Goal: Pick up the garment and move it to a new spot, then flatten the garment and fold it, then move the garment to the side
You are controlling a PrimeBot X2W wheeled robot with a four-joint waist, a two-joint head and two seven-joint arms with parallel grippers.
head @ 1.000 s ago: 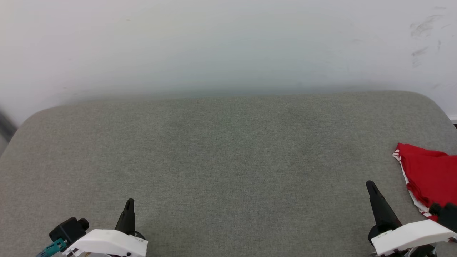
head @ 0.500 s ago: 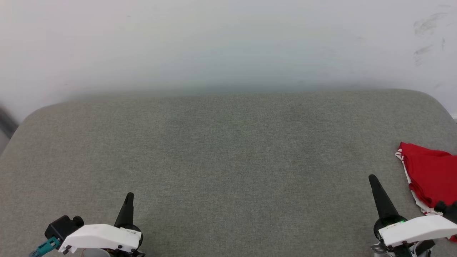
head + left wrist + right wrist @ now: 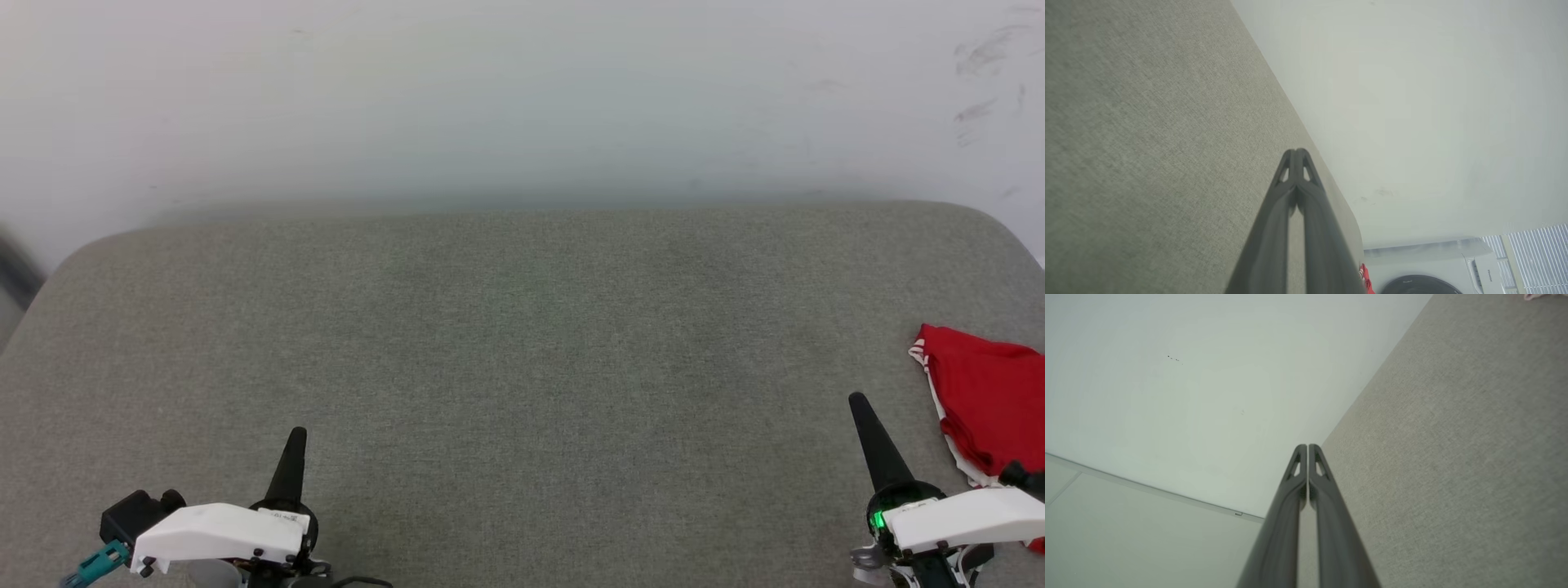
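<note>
Grey cushion (image 3: 522,343), garment (image 3: 992,396) far right, left hand (image 3: 298,434), right hand (image 3: 856,400), each pinched closed

The left gripper (image 3: 1296,152) rises from the bottom edge, its 2 dark fingers (image 3: 1274,228) pressed together with the tips touching. It points along the grey-green fabric bench (image 3: 1147,122), which runs as a slanted band down the left side. A plain pale wall (image 3: 1412,102) takes up the right. Low down, just beside the right finger, a small scrap of the red garment (image 3: 1365,275) shows at the bench's far edge. Beyond it stand a white washing machine (image 3: 1425,261) with a dark round door, and slatted blinds (image 3: 1535,253).
</note>
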